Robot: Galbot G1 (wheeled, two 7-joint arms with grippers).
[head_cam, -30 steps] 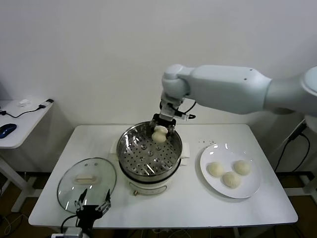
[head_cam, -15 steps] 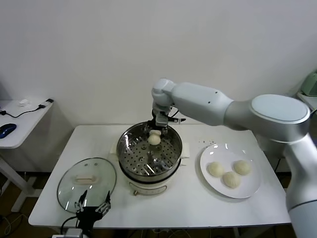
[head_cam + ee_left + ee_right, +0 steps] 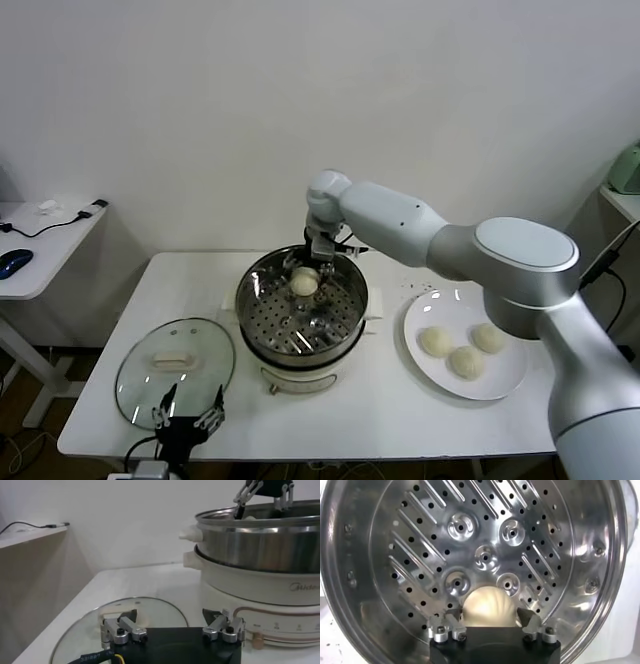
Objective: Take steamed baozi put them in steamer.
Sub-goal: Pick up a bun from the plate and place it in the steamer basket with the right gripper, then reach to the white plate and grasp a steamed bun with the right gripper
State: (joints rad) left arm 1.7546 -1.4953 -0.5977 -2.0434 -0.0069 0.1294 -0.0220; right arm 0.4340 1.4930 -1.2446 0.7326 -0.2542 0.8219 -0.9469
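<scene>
Head view: the right claw (image 3: 305, 268) has dropped lower into the steamer (image 3: 301, 305) than a second ago, and its fingers now stand spread around one bun (image 3: 304, 284) resting on the perforated floor. Three more buns (image 3: 461, 349) sit on the plate (image 3: 508, 379). The left claw (image 3: 186, 412) hangs spread over the glass lid (image 3: 175, 360) on the counter (image 3: 400, 420).

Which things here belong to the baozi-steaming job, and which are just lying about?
Job:
- baozi in the steamer, between the open jaws of the right gripper
- three baozi on the plate
- steamer
- white plate

Lying about:
- glass lid, with the left gripper idle and open at its edge
- computer mouse
- cable
</scene>
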